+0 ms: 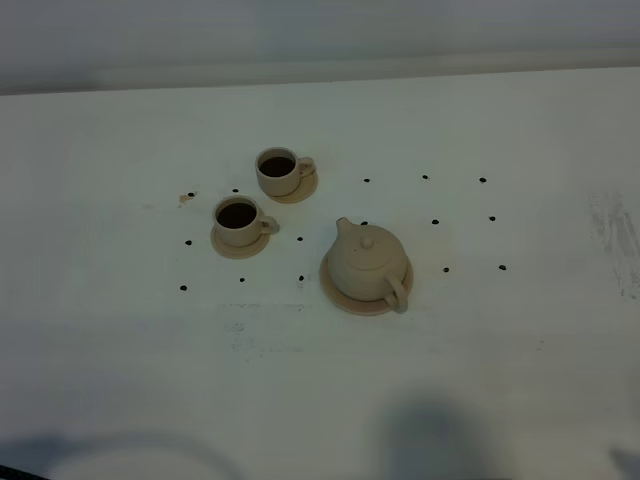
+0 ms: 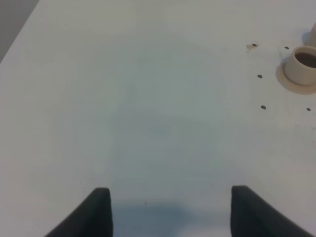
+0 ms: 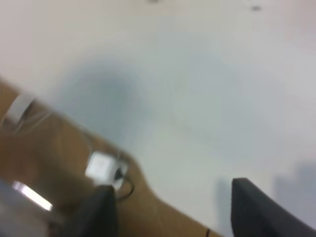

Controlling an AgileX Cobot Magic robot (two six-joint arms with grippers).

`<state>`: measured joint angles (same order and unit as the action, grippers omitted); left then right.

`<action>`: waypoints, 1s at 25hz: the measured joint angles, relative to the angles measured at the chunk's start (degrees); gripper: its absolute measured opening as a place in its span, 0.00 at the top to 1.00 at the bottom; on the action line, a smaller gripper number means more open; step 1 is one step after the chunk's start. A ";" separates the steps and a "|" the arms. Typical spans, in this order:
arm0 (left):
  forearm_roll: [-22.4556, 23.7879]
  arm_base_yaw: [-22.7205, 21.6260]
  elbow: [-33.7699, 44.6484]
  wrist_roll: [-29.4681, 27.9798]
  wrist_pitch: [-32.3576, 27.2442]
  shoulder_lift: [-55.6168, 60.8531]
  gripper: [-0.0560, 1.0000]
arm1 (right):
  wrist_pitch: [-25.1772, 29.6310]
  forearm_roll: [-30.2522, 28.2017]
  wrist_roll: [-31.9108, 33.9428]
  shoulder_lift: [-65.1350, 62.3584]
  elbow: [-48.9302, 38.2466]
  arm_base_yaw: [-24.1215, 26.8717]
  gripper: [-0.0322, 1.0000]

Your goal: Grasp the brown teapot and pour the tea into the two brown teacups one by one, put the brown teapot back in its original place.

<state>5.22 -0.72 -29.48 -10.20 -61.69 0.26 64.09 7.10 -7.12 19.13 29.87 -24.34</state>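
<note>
The beige-tan teapot (image 1: pixel 367 262) stands upright on its round coaster (image 1: pixel 345 297) at the table's middle, spout to the far left, handle to the near right. Two matching teacups sit on small saucers to its left: the far cup (image 1: pixel 279 171) and the near cup (image 1: pixel 238 221), both holding dark tea. The near cup also shows in the left wrist view (image 2: pixel 302 65). Neither gripper shows in the high view. My left gripper (image 2: pixel 170 210) is open and empty over bare table. My right gripper (image 3: pixel 173 210) is open and empty above the table's edge.
Small black dots mark the white table (image 1: pixel 480 360) around the tea set. A tiny brown speck (image 1: pixel 186 198) lies left of the cups. In the right wrist view, brown floor and a white plug with cable (image 3: pixel 104 166) lie beyond the table edge.
</note>
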 joint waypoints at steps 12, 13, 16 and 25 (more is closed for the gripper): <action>0.00 0.00 0.00 0.00 0.00 0.00 0.48 | 0.00 -0.04 0.04 -11.18 0.00 19.72 0.49; 0.00 0.00 0.00 0.00 0.00 0.00 0.48 | 0.05 -0.04 0.04 -12.09 0.00 20.34 0.49; 0.00 0.00 0.00 0.00 0.00 0.00 0.48 | 0.05 -0.04 0.04 -14.53 0.00 21.85 0.49; 0.00 0.00 0.00 0.00 0.00 0.00 0.48 | 0.10 -0.16 0.04 -19.48 0.00 22.94 0.49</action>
<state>5.22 -0.72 -29.48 -10.20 -61.69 0.26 64.19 6.93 -7.08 -0.35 29.87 -1.40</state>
